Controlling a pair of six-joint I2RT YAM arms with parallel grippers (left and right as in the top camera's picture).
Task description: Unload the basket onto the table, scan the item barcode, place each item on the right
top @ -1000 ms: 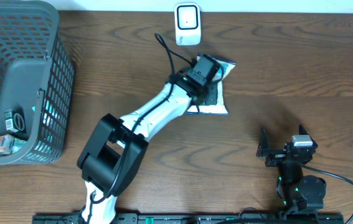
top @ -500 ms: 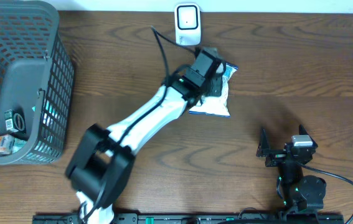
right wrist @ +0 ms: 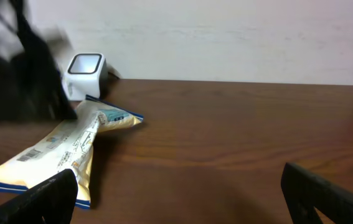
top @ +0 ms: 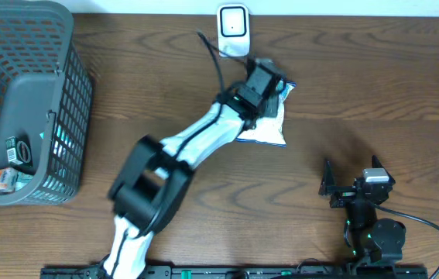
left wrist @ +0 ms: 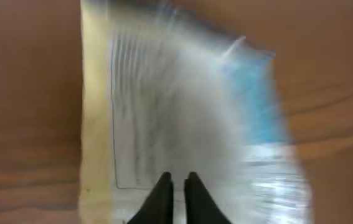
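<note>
Over the last second your left arm swings at the elbow and turns at the wrist. The snack packet shifts slightly to the right and toward you on the counter. The left wrist view is smeared, which suggests the arm is still moving.

Your left fingers are drawn in to a narrow slit over the packet's pale face. They are closed above the packet, not pinching its film. Your right fingers stand wide with nothing between them, parked well away from the action.

The packet now sits just in front of the scanner and a little to its right. In the right wrist view its near end rests on the counter and its far end is raised toward the arm.

For the task, the item lies loose on the counter close to the reader, but it is not yet presented to the window. Dark print near the packet's near end may be the barcode, though it is too small to tell. If it is, you need to turn that end toward the scanner.
</note>
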